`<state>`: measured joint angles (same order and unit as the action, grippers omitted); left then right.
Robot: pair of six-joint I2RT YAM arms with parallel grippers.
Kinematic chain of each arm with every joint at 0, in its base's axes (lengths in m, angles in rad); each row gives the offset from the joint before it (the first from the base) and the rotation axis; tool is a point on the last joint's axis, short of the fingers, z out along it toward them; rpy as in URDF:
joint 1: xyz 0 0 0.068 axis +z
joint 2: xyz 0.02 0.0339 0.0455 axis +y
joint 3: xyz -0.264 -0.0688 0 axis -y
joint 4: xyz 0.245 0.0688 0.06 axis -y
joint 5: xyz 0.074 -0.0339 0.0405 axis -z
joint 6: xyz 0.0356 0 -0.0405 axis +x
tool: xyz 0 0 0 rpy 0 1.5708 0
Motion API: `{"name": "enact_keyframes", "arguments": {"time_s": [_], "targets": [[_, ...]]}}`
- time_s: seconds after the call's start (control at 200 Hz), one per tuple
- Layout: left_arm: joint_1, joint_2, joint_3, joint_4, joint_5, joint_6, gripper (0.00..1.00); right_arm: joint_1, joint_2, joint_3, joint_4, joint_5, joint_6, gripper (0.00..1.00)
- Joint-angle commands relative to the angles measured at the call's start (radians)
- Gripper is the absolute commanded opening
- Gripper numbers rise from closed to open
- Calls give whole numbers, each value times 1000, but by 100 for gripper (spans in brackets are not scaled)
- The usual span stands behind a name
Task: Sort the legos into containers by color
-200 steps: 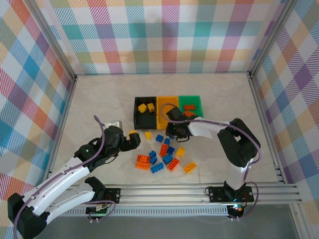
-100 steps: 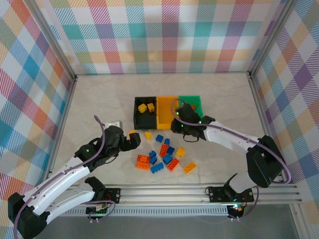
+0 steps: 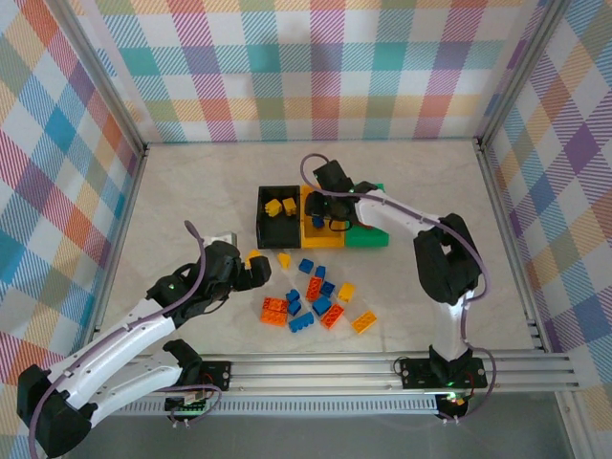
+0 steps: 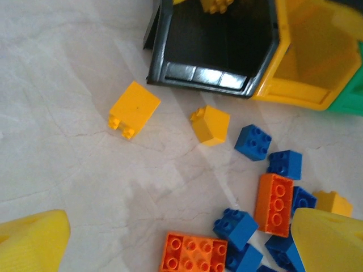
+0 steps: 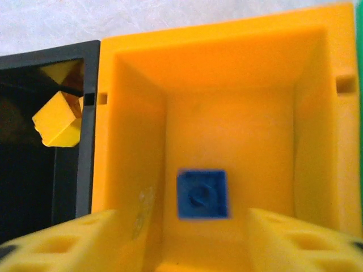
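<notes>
The containers stand in a row: a black bin [image 3: 266, 228], a yellow-orange bin [image 3: 313, 235] and a green bin [image 3: 371, 237]. My right gripper [image 3: 332, 214] [image 5: 204, 249] hangs open over the yellow-orange bin. A small blue brick [image 5: 202, 194] shows blurred inside that bin, below and clear of both fingers. Yellow bricks [image 3: 279, 206] [image 5: 57, 120] lie in the black bin. Loose legos in blue, orange and yellow [image 3: 314, 298] lie scattered in front of the bins. My left gripper [image 3: 259, 269] [image 4: 180, 226] stands open just left of the pile, near a yellow brick, holding nothing.
Two yellow bricks [image 4: 134, 107] [image 4: 210, 125] lie apart on the table in front of the black bin [image 4: 198, 73]. Metal frame rails [image 3: 497, 239] and checkered walls close the table on three sides. Bare tabletop [image 3: 191, 191] stretches left and behind the bins.
My right arm has swung from the pile up over the yellow-orange bin and its jaws have opened, letting go of the blue brick. The left arm has not moved.
</notes>
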<state>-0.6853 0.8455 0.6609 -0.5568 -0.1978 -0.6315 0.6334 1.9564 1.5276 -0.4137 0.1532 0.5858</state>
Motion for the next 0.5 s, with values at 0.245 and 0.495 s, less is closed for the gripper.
{"name": "enact_keyframes", "arguments": {"time_s": [0.245, 0.495], "targets": [[14, 190, 54, 0, -27, 83, 92, 7, -273, -140, 28, -118, 12, 81], [36, 593, 184, 80, -157, 203, 83, 9, -407, -308, 66, -114, 84, 81]]}}
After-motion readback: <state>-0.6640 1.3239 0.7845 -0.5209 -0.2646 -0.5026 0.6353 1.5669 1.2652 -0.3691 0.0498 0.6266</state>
